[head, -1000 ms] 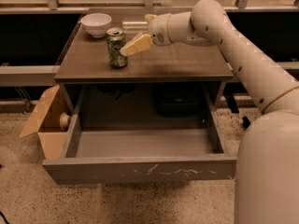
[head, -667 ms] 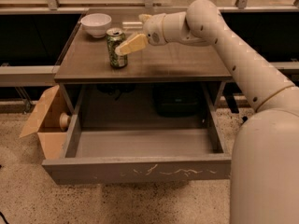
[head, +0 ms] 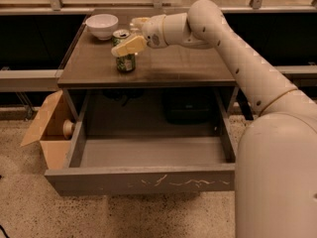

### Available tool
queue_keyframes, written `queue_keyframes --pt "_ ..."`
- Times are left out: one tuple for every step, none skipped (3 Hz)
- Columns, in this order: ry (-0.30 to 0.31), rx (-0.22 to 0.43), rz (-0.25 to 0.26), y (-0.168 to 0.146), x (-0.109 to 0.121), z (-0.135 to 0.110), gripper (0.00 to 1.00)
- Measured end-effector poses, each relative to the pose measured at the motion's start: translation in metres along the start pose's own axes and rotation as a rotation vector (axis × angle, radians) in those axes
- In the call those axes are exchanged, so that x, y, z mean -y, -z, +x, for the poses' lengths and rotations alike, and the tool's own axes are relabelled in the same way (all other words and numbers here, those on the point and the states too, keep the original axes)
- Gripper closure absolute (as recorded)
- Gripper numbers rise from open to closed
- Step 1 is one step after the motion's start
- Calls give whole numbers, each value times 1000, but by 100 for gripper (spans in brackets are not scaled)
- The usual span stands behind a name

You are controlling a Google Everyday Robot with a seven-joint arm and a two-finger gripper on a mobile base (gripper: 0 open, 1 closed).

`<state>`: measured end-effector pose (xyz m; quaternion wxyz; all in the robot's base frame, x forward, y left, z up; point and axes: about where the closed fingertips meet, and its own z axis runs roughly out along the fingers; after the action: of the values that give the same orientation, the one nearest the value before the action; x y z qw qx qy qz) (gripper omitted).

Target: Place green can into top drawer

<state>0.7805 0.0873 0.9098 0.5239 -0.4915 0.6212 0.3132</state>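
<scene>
Jaws sit at the green can (head: 126, 62), covering its upper side.

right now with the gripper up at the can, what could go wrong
1. The gripper is at the top of the upright green can; an off-centre push could tip it and roll it toward the white bowl or off the table.
2. The top drawer lies open below the table's front edge; a misplaced release could miss it.

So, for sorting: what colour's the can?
Can: green, white pattern; camera view. Gripper at its top.
</scene>
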Motion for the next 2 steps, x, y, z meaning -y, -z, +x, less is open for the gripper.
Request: queue_keyframes --pt "0 0 0 0 0 0 30" --pt "-4 25 -6 -1 -7 -6 54"
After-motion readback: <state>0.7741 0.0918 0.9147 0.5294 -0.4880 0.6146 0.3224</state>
